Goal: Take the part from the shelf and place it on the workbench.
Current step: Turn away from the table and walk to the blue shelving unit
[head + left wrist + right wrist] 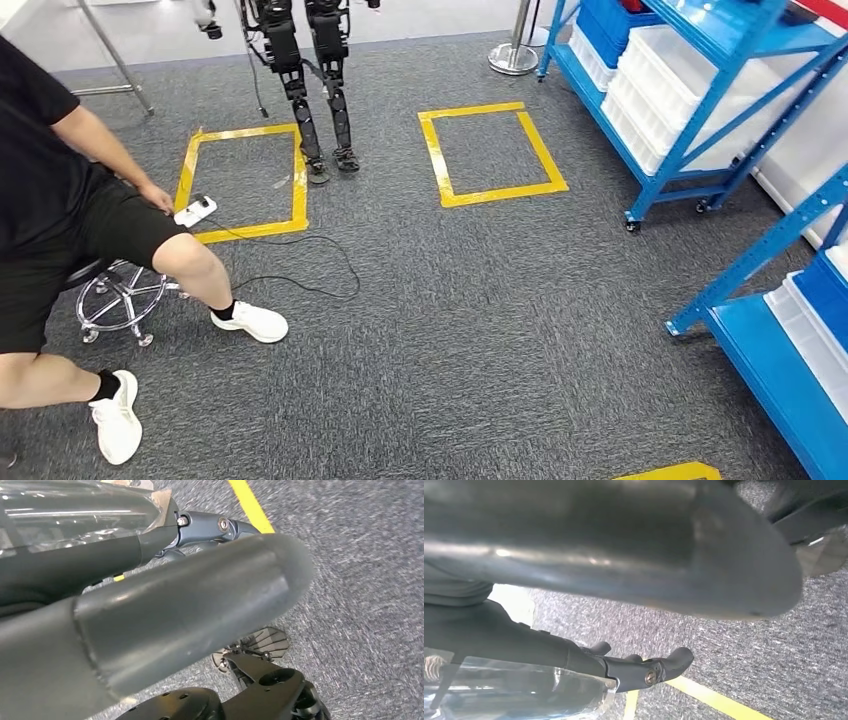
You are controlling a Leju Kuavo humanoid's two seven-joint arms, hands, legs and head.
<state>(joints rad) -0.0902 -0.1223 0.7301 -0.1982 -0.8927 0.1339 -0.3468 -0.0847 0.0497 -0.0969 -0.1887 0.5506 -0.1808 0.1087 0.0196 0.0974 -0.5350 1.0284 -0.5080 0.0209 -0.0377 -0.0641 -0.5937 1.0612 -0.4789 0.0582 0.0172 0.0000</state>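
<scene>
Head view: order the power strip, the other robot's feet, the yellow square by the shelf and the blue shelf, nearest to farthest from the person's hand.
1. power strip, beside the person's hand
2. other robot's feet, farther back
3. yellow square, mid-floor
4. blue shelf, far side

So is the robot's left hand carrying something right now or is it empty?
Empty: in the left wrist view the left hand is open with nothing in its fingers.
</scene>
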